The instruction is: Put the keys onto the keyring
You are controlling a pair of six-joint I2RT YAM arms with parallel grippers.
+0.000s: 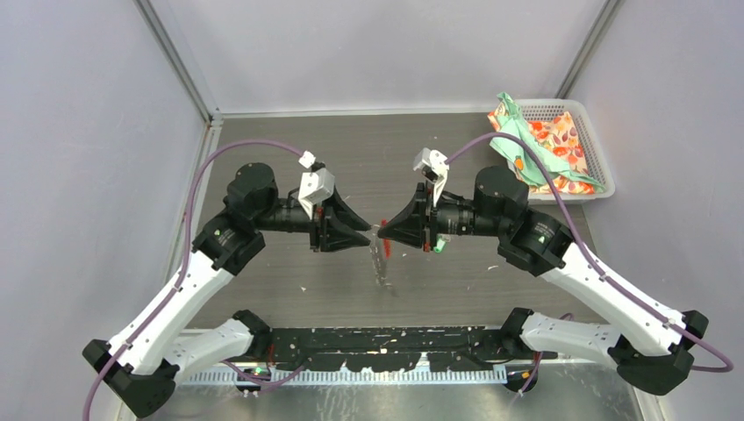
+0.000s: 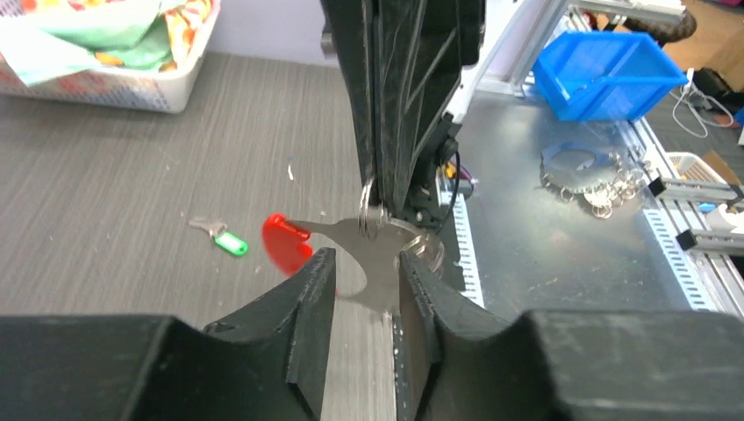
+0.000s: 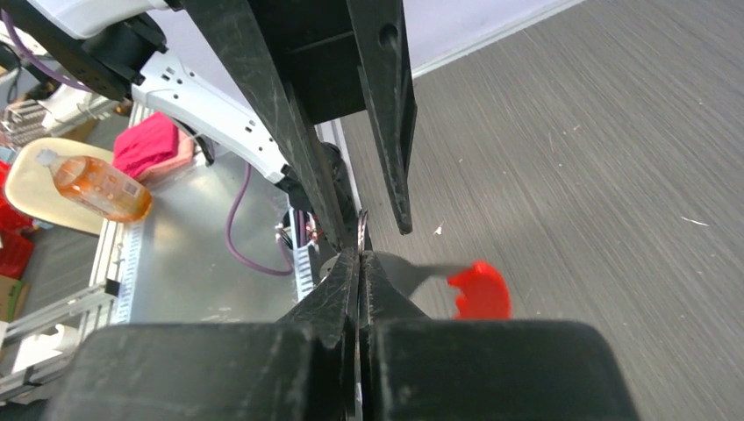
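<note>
Grey metal keyring (image 2: 377, 250), red plastic tab: clamped in closed right gripper (image 3: 360, 260), just in front of left gripper's (image 2: 368, 267) parted jaws.

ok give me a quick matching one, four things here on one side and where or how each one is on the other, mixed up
1 green-tagged key
2 patterned cloth
3 right gripper
4 left gripper

a jaws apart
b in the white basket
c shut on the keyring
d lying on the table

Pairs: 1-d, 2-b, 3-c, 4-a
</note>
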